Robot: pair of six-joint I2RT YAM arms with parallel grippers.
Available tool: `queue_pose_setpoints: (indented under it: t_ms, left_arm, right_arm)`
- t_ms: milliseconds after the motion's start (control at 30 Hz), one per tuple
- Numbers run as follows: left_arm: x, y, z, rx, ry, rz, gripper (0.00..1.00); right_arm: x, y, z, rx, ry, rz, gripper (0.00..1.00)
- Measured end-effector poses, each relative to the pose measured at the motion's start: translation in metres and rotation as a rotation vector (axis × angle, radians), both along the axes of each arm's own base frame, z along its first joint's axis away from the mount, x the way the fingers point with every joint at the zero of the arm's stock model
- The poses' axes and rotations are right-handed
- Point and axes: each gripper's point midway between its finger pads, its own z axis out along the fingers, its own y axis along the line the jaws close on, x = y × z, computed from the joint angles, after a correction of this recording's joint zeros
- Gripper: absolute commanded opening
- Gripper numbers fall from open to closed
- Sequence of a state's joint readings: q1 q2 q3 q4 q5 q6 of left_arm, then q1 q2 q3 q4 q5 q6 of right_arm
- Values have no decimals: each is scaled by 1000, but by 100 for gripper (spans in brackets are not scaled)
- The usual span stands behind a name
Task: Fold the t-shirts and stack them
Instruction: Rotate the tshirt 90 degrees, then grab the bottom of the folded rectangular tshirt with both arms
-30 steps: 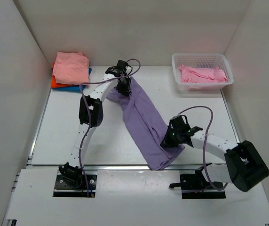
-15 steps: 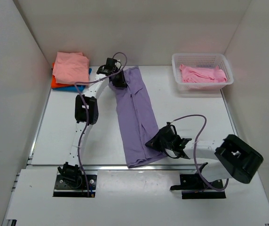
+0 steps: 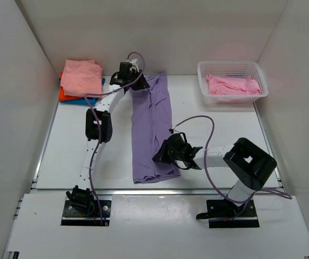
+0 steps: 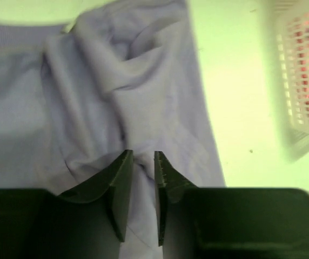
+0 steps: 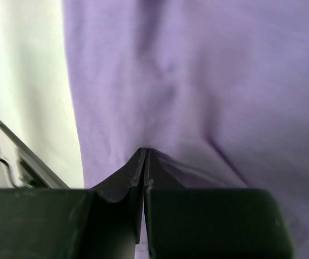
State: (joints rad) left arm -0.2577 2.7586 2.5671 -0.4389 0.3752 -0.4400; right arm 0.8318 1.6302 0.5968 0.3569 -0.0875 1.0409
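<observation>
Since a second ago I've swung the lavender shirt [image 3: 152,129] from a slant to lie straight, far to near, in the middle of the table [image 3: 68,156]. My left gripper [image 4: 142,162] is part open just above its bunched far end. My right gripper [image 5: 145,154] is pressed tight on its smooth near part.

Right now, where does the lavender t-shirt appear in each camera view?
Top external: the lavender t-shirt lies as a long strip at mid-table.
Left wrist: it fills left and centre, beneath the part-open left pincer.
Right wrist: it fills most of the frame, held by the right pincer.
Shared landmark: the white table beside it.
</observation>
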Motion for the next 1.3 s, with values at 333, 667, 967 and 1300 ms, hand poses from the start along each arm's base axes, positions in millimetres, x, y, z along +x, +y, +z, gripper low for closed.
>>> queue_pose_setpoints:
  t_ms: [333,667,967,1300]
  left_arm:
    - [-95,40,169,110,-146,-31,50]
    - [-411,30,20,251,288,-284,50]
    - [-491,74,-19,159,402,-151,58]
    - [-518,48,-43,36,493,-148,53]
  right_arm:
    - [9,4,58,-123,-244,260,41]
    - [-4,-83,55,-96,-81,185,67]
    - [-68,-117,14,-39,117,155,70]
    - [-74,-96,11,29,135,193,56]
